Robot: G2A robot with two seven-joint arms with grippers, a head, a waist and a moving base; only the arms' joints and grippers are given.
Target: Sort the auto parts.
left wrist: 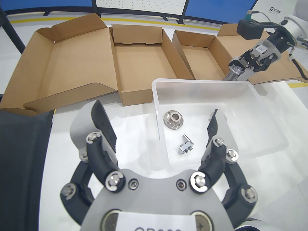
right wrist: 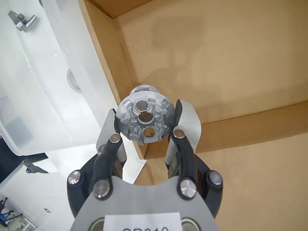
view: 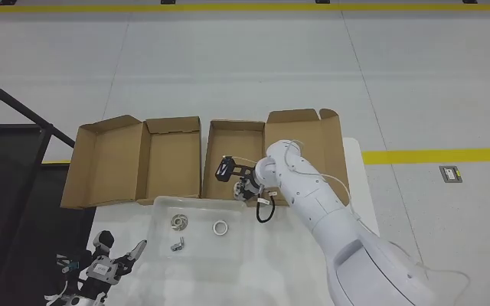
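Cast-metal toothed hub (right wrist: pixel 144 118), stiff, probably heavy, clamped across rim in right end effector (right wrist: pixel 146 118); left end effector (left wrist: pixel 156 110) wide open, empty.

The white bench (view: pixel 218 281) carried three things directly. A clear plastic tray (left wrist: pixel 157 102) sat toward its middle. Behind it, along the far side, two open cardboard boxes lay side by side: the left box (view: pixel 172 164) with its lid folded out to the left, the right box (view: pixel 230 149) with its lid folded out to the right. The tray's far wall stood just beside the boxes' near walls.
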